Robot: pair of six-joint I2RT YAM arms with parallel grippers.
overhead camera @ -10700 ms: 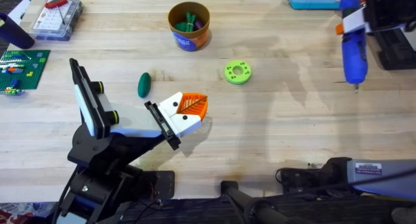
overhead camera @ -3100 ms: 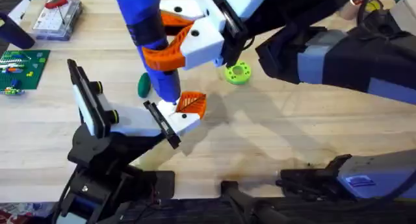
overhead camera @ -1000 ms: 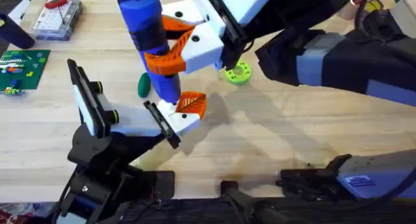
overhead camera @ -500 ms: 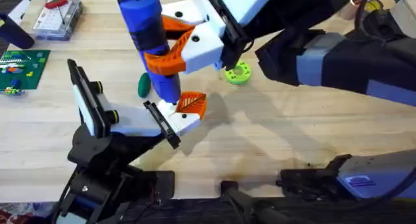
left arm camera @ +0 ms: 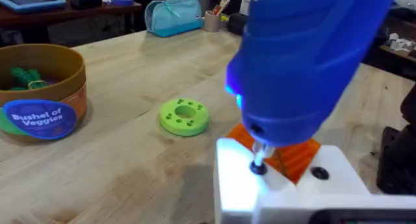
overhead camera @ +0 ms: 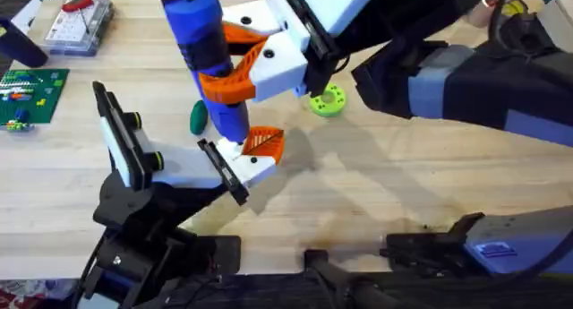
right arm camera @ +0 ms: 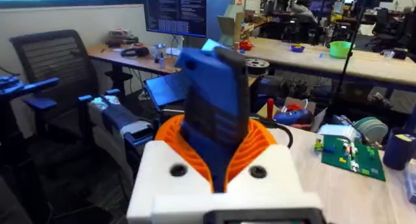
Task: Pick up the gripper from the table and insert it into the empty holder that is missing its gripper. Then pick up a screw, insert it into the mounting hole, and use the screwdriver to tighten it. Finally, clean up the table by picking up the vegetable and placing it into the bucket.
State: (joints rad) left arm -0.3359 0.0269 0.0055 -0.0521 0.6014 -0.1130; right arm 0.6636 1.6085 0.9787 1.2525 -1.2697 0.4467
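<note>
Blue screwdriver [overhead camera: 208, 63] clamped in right gripper [overhead camera: 246, 63] | bit stayed seated on the mounted gripper [left arm camera: 286, 185] below | unmoved lately: tightening | left gripper: can't tell

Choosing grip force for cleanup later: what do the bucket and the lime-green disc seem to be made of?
The bucket looks like thin cardboard or paper: matte orange-brown wall, printed blue label band. It could be plastic; the look leaves that open. The lime-green disc looks like rigid, matte plastic, possibly 3D-printed: uniform color, crisp round holes.
</note>
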